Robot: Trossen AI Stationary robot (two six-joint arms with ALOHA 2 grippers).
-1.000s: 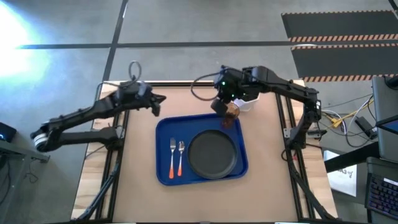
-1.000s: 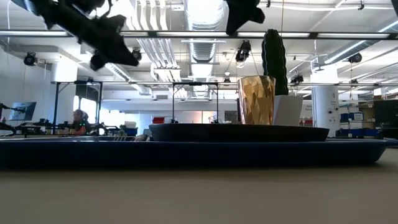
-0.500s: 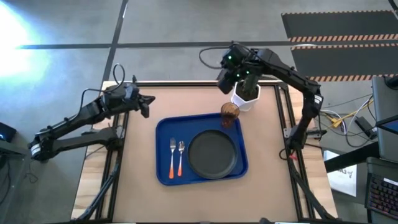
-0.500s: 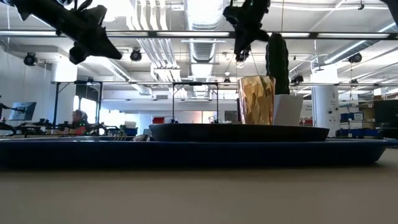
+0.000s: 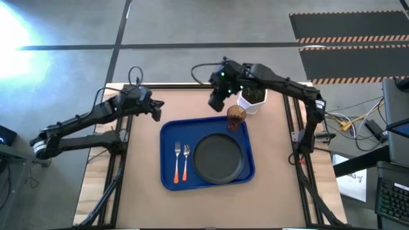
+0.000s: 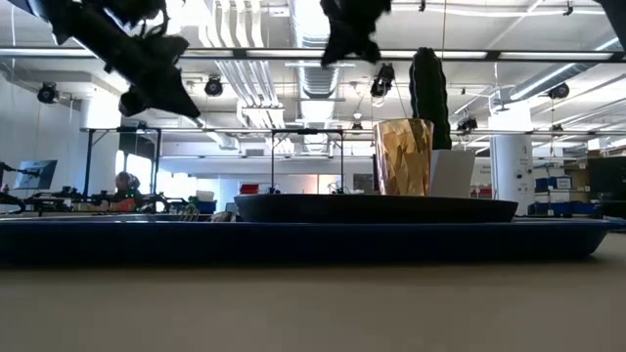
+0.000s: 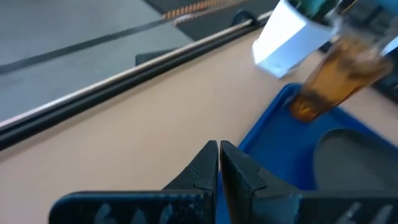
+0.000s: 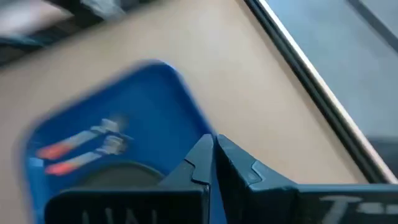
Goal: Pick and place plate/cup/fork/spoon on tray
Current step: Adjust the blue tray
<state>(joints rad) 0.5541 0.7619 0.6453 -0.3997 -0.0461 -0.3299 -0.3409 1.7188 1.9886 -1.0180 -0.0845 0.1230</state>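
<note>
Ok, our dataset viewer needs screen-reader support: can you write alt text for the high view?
A blue tray holds a fork, spoon, black plate and amber cup. The left gripper and right gripper hang empty above the table.

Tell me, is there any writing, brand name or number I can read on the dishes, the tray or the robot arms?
None can be read.
The tray, plate, cup, fork and spoon bear no lettering.
Some pale marks show on the right pincer body, cut off and too blurred to read.
</note>
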